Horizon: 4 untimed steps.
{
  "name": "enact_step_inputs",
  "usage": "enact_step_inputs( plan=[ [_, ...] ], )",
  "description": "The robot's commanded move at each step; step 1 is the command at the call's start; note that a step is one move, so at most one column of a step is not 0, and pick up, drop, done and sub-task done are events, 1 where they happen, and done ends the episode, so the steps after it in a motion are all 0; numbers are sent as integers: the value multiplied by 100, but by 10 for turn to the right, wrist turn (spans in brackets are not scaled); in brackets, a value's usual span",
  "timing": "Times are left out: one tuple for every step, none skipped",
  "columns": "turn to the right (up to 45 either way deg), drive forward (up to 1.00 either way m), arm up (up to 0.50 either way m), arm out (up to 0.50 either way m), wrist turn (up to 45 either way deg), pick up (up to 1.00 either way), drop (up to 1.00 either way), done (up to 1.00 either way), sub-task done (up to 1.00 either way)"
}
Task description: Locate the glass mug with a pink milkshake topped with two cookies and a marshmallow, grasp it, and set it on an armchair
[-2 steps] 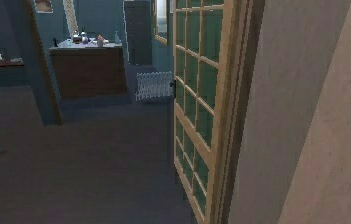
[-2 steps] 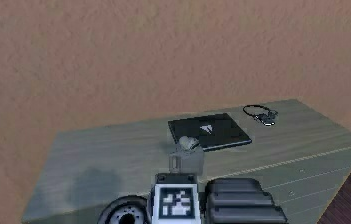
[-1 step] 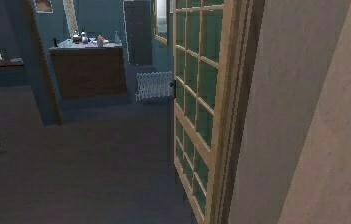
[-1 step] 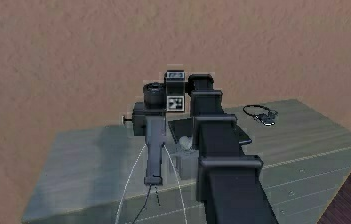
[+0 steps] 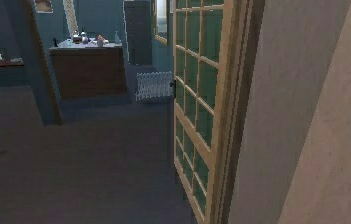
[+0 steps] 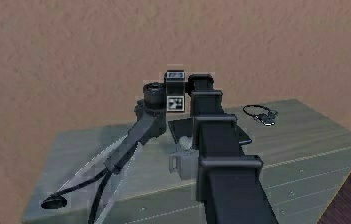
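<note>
Evidently, the gripper [image 6: 79,198] is carried over a table [image 6: 308,150], nothing held, the search being judged unfinished; grip state cannot be told.

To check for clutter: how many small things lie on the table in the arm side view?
3: a dark looped thing on the table, right of the arm, and a grey mug-like thing and a dark flat thing mid-table, partly behind the arm. The arm may hide others.

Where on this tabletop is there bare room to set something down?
Bare tabletop at the arm side view's right, bordered by the arm and the small dark thing by the wall. Narrow strip between its left edge and the gripper. Crowded mid-table.
</note>
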Motion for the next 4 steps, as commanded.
enact_step_inputs(
  plan=[
    [0, 0, 0, 0, 450, 0, 0, 0, 0],
    [0, 0, 0, 0, 450, 0, 0, 0, 0],
    [0, 0, 0, 0, 450, 0, 0, 0, 0],
    [0, 0, 0, 0, 180, 0, 0, 0, 0]
  ],
)
